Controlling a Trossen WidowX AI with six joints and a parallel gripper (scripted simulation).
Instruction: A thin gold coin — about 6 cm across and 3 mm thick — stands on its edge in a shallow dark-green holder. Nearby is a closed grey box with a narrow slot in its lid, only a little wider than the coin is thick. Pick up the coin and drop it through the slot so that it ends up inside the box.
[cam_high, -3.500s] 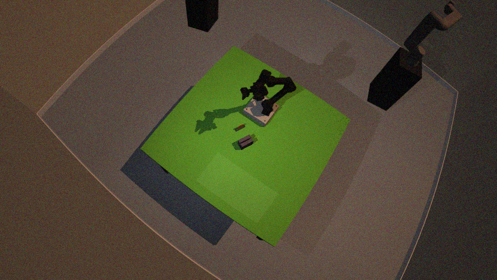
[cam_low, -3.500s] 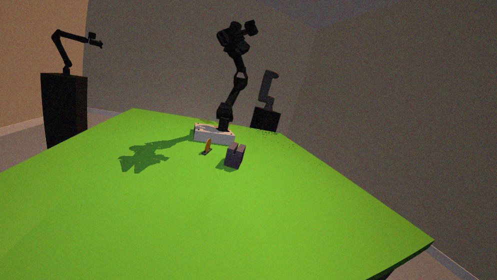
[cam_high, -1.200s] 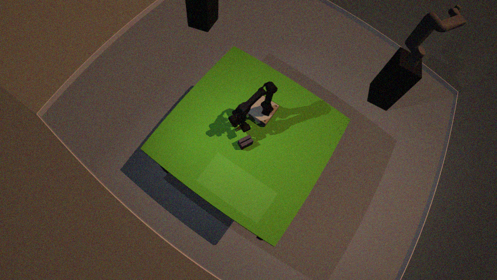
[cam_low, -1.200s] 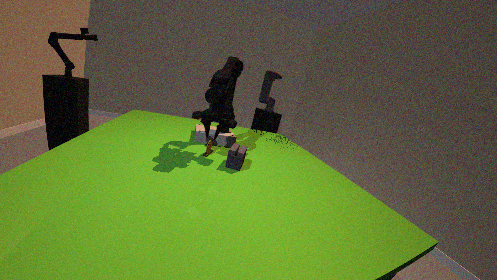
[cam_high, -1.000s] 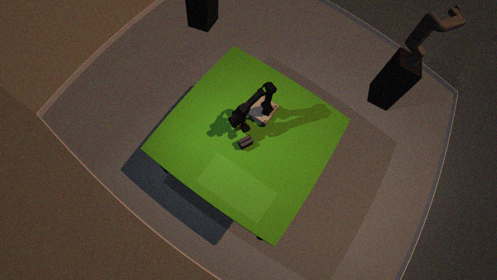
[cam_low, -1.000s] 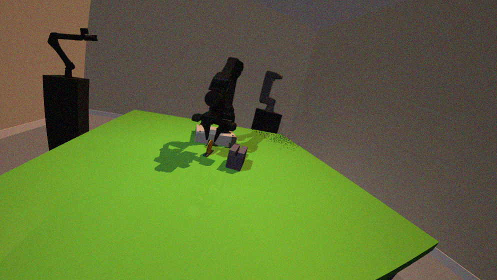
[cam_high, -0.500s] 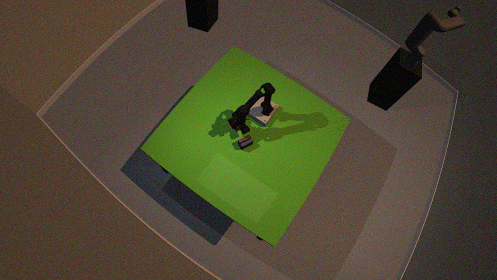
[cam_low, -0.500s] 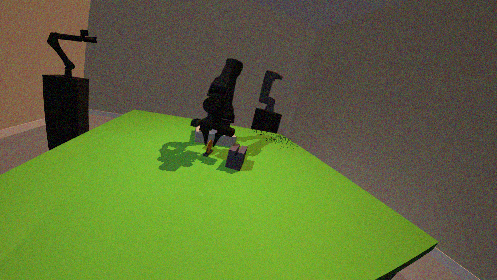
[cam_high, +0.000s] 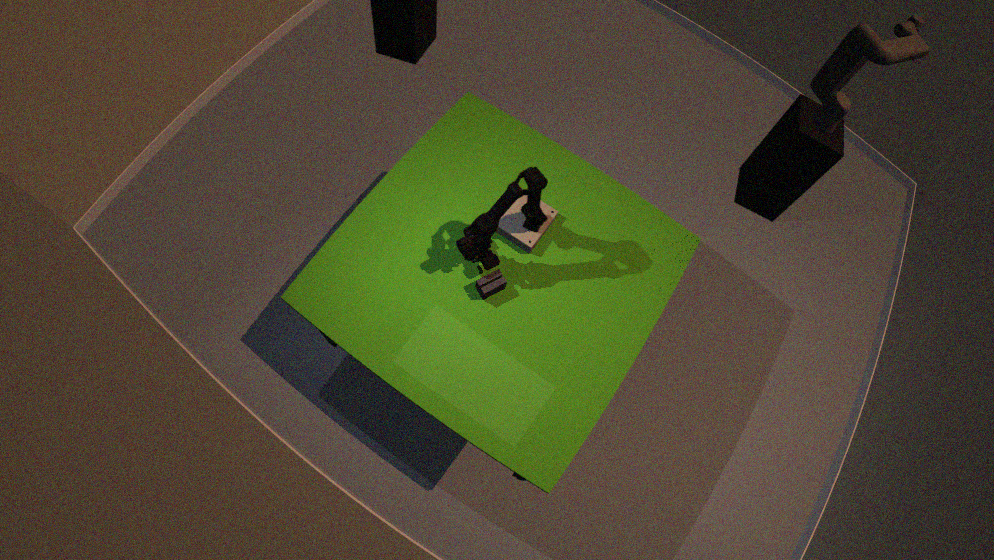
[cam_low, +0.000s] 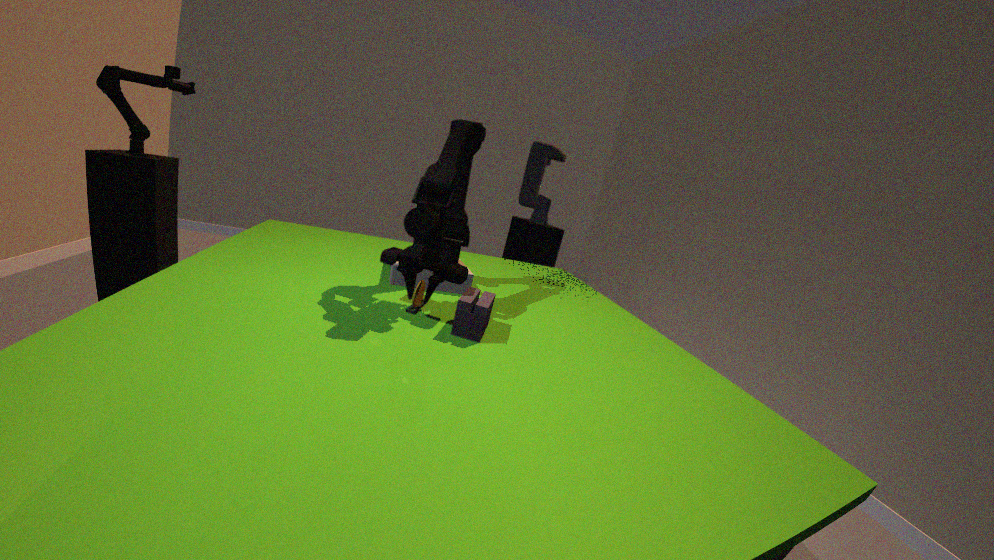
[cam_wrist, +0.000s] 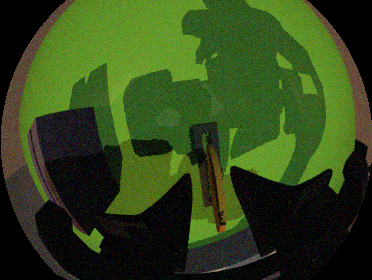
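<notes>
Peering through the wrist view, I see only the coin's (cam_wrist: 214, 183) thin edge, upright in its holder (cam_wrist: 202, 147); the holder is hard to make out elsewhere. The gripper (cam_low: 424, 286) straddles the coin, jaws partly open, fingers apart from it on either side. The box (cam_low: 473, 315) sits just right, slot up.

Hidden and unclear parts

From the top, the gripper (cam_high: 486, 262) hides the coin and holder; the grey box's (cam_high: 491, 283) slot is too small to make out. The wrist view cuts the box (cam_wrist: 67, 153) off.
</notes>
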